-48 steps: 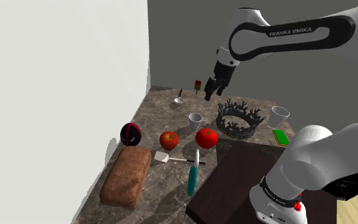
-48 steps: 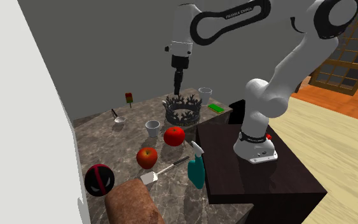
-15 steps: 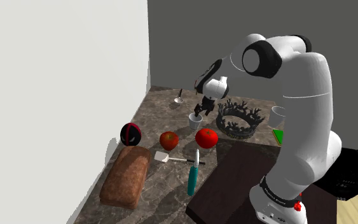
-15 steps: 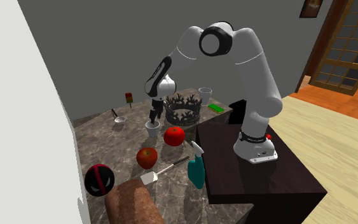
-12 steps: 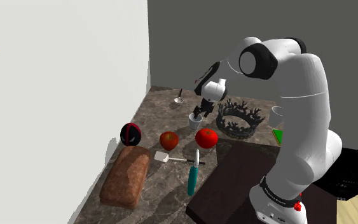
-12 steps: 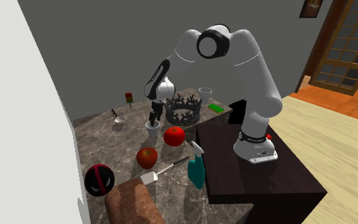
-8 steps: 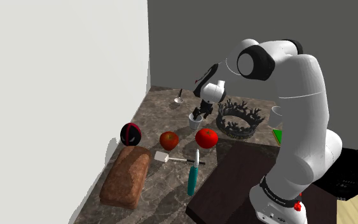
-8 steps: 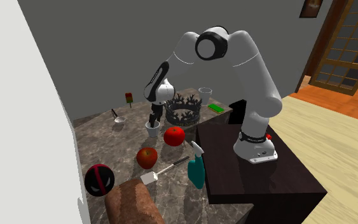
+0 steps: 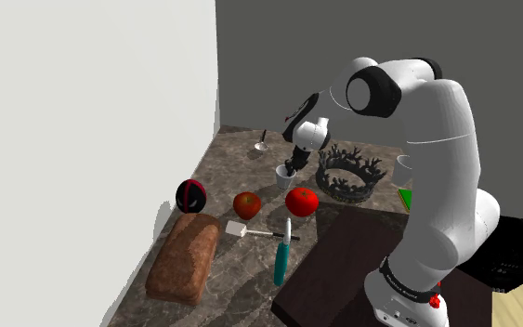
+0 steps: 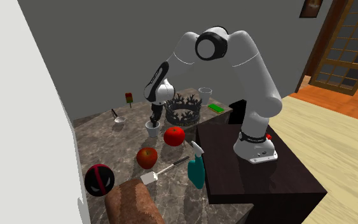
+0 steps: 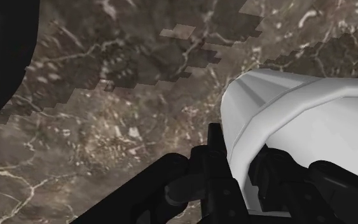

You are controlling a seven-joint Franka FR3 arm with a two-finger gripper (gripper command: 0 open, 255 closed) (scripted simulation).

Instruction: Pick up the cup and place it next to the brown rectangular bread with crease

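A small white cup [image 9: 284, 176] stands on the dark marble counter [image 9: 222, 172], beside a black crown-like ring. My black gripper [image 9: 292, 167] reaches down onto the cup's rim and is shut on the cup wall. One finger is inside the cup [image 11: 298, 121] and one outside, in the wrist view, where the gripper [image 11: 241, 162] pinches the white wall. From the second exterior view the gripper [image 10: 152, 120] sits right on top of the cup [image 10: 152, 128]. The brown bread loaf [image 9: 184, 257] lies near the counter's front, well apart from the cup; its end [image 10: 133, 202] also shows at the second exterior view's lower edge.
Between cup and loaf lie two red fruits [image 9: 246, 204] [image 9: 301, 200], a black-and-red ball [image 9: 190, 195], a white spatula [image 9: 241, 230] and a teal-handled tool [image 9: 281, 260]. The black crown [image 9: 347, 176], a second cup [image 10: 205, 95] and a green item [image 10: 216, 107] sit beyond. A white wall borders the counter.
The fingers stood apart around the cup's rim a second ago; they have now closed on its wall. The arm has barely moved and the cup stays on the counter.
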